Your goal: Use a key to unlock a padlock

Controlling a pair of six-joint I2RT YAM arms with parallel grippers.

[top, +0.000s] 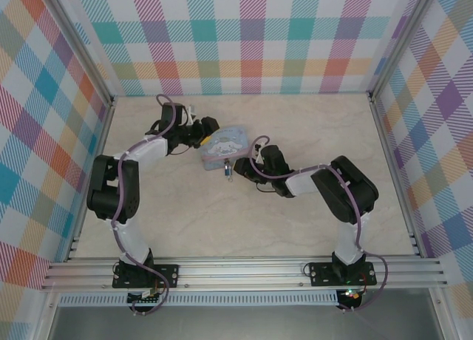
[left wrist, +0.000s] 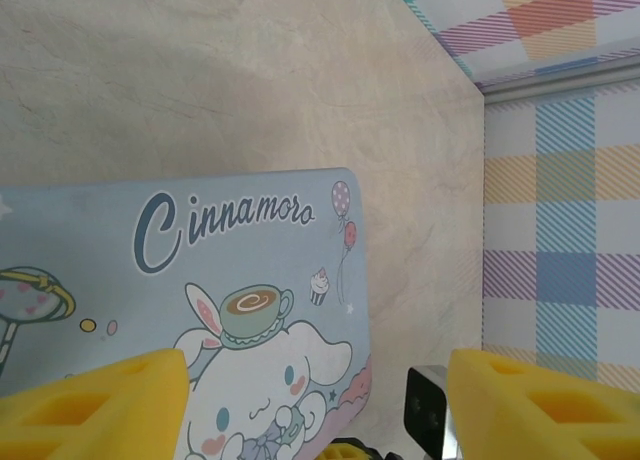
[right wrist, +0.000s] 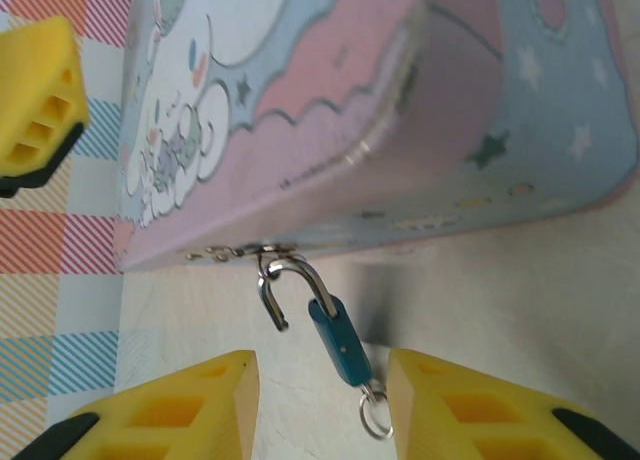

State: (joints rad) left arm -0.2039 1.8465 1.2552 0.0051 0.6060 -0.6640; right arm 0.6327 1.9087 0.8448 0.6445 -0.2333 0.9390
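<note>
You are holding the right fingers [right wrist: 160, 410] wide astride the padlock [right wrist: 338, 342], which is hanging from the tin [right wrist: 400, 130] clasp with its shackle apparently sprung, while the left fingers [left wrist: 90, 405], also wide, are flanking the tin, probably to brace it.

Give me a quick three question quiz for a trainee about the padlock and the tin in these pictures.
1. True or false: the padlock has one shackle end free of its body.
2. The padlock hangs from: A) the clasp on the tin; B) a wall hook; C) a purple cable.
3. Fill in: the right gripper is ___, with one yellow finger on each side of the padlock.

Key: 1 true; 2 A; 3 open.
</note>
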